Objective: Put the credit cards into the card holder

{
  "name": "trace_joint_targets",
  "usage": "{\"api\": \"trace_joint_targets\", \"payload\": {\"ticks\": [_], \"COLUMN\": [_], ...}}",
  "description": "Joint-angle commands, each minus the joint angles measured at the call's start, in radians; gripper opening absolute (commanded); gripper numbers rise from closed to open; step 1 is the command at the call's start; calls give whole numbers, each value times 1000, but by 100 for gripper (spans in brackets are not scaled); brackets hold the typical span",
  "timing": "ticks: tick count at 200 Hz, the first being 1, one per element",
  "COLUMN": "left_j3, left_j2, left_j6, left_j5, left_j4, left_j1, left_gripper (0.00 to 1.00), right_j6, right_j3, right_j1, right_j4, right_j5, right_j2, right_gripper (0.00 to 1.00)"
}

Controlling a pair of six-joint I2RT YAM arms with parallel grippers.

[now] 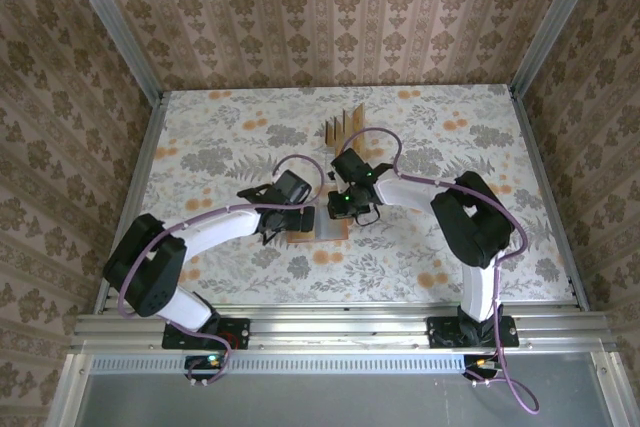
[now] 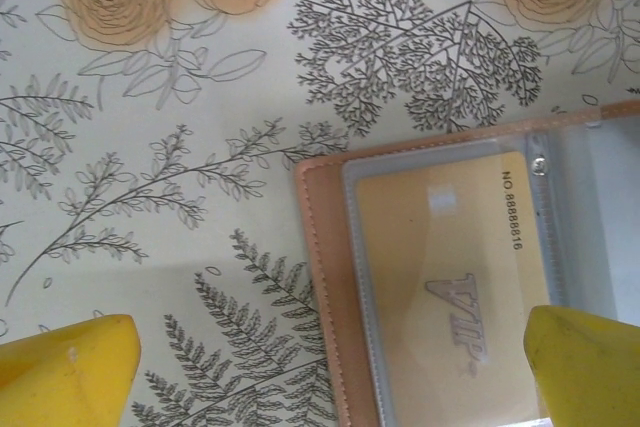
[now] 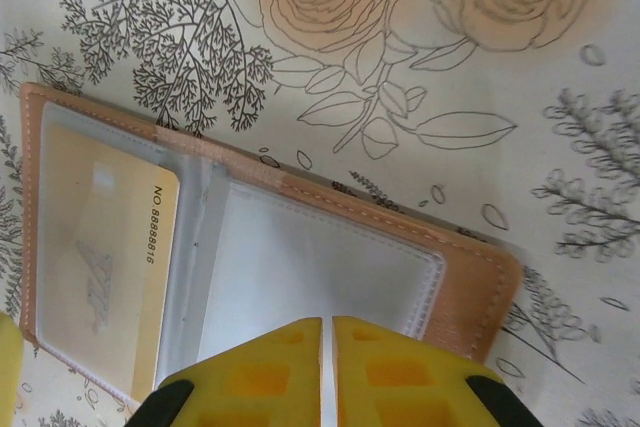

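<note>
The card holder [image 1: 322,232] lies open and flat on the table between both grippers. It is a salmon wallet [image 3: 470,282] with clear pockets. One golden credit card [image 2: 450,277] marked VIP sits inside its left pocket [image 3: 110,257]; the right pocket [image 3: 300,267] looks empty. More credit cards [image 1: 345,125] stand upright at the back of the table. My left gripper [image 2: 325,377] is open, its yellow fingers [image 2: 65,372] straddling the wallet's left edge. My right gripper [image 3: 327,367] is shut to a thin slit low over the right pocket; whether it pinches the clear film I cannot tell.
The cards at the back stand in a wooden stand [image 1: 338,133] just behind the right arm's wrist. The floral tablecloth [image 1: 450,137] spreads out on both sides. Patterned walls and metal rails [image 1: 150,147] enclose the table.
</note>
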Motion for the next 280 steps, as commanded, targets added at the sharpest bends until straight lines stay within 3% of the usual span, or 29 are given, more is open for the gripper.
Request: {"api": "trace_joint_targets", "payload": {"ticks": [1,112,224,280], "left_j3": [28,-22,-88,-96], "left_j2": [29,39,96,96], "left_j6": [-22,-30,-61,-67], "left_j5": [10,16,-15,-15], "left_j4": [10,129,147,152], "left_j1": [-21,-76,-85,-85], "left_gripper": [100,100,100,100], "right_j6": [17,37,43,85], "right_j3": [-8,-4,2,-64], "right_j1": [14,23,17,-18], "right_j4": [20,35,21,47], "right_j5": [-30,-43,-43,-34], "right_j2": [32,48,14,-101], "right_gripper": [13,13,13,32]}}
